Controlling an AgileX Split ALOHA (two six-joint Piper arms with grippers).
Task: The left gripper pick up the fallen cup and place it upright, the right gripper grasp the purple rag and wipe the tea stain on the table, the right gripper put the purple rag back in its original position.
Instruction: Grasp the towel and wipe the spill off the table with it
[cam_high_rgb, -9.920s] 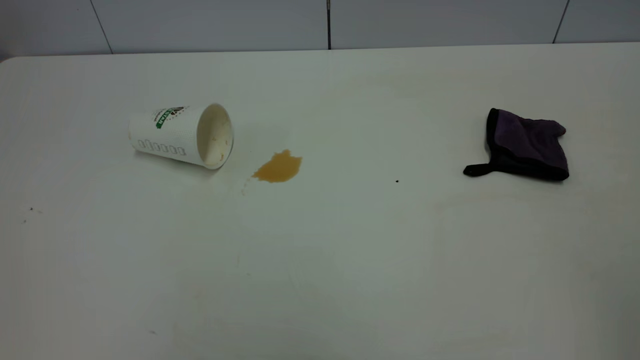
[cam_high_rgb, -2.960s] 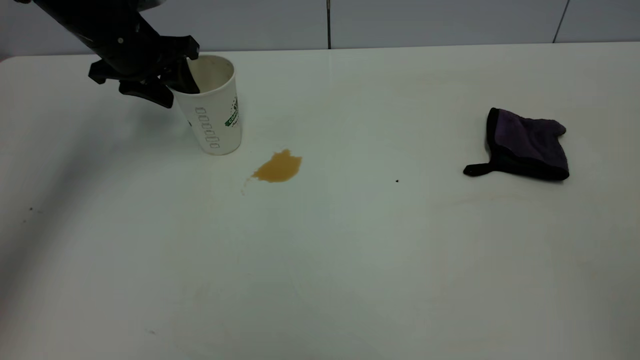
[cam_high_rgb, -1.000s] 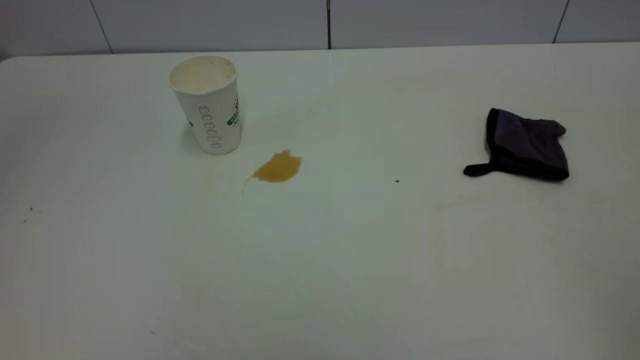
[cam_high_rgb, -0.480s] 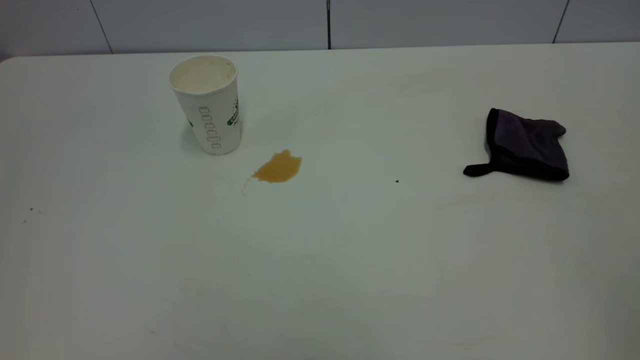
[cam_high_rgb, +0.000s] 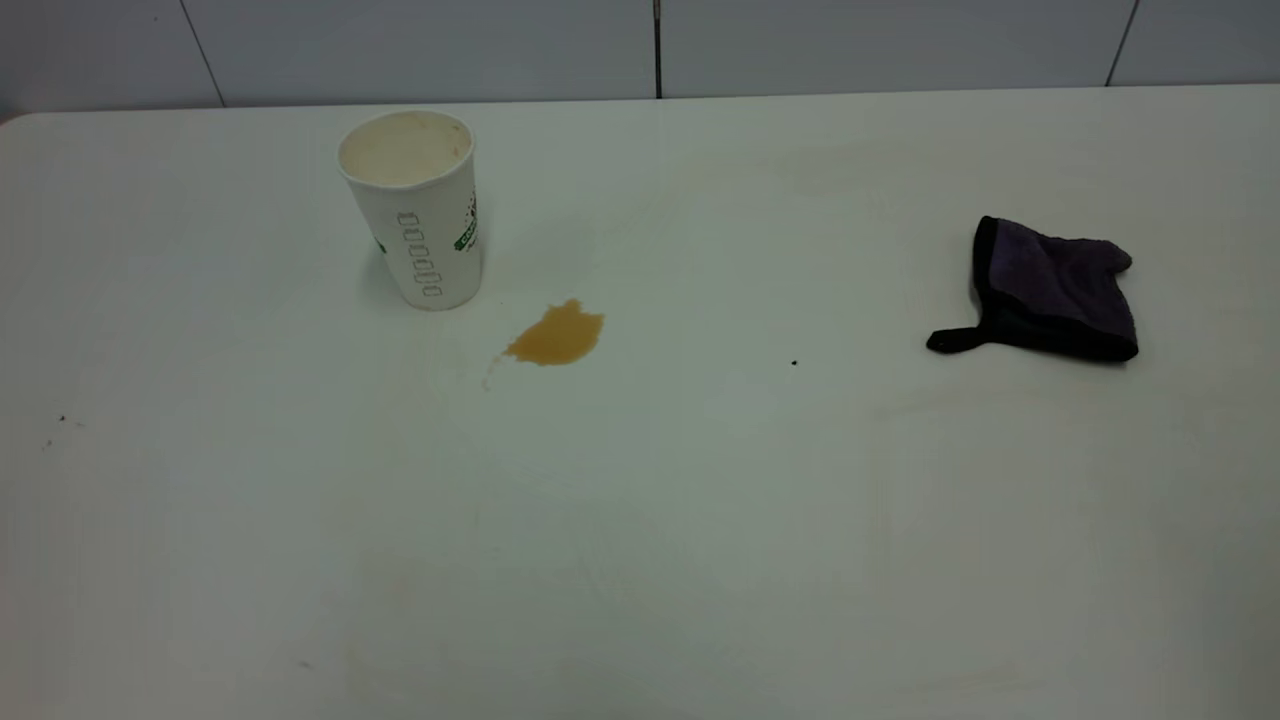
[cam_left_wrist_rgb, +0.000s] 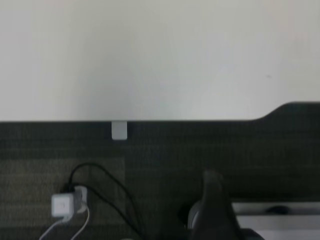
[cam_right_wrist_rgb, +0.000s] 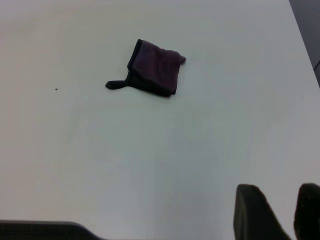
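Purple rag (cam_high_rgb: 1052, 290) lies untouched near the table's (cam_high_rgb: 640, 520) right edge; our right gripper (cam_right_wrist_rgb: 280, 212), fingers slightly apart, should descend squarely over it; whether the left gripper (cam_left_wrist_rgb: 212, 200) is parted or closed we cannot tell.

Cup (cam_high_rgb: 415, 210) left beside tea stain (cam_high_rgb: 556, 336); purple rag (cam_high_rgb: 1050, 290) far right.

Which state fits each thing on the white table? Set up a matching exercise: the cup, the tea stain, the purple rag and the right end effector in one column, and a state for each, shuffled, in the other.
Column 1
1. cup
2. tea stain
3. purple rag
4. right end effector

Column 2
A. lies crumpled, its black loop tab pointing towards the stain
B. stands upright, mouth up
C. above the table, apart from the rag, holding nothing
D. amber blotch, not yet wiped

Pairs: 1-B, 2-D, 3-A, 4-C
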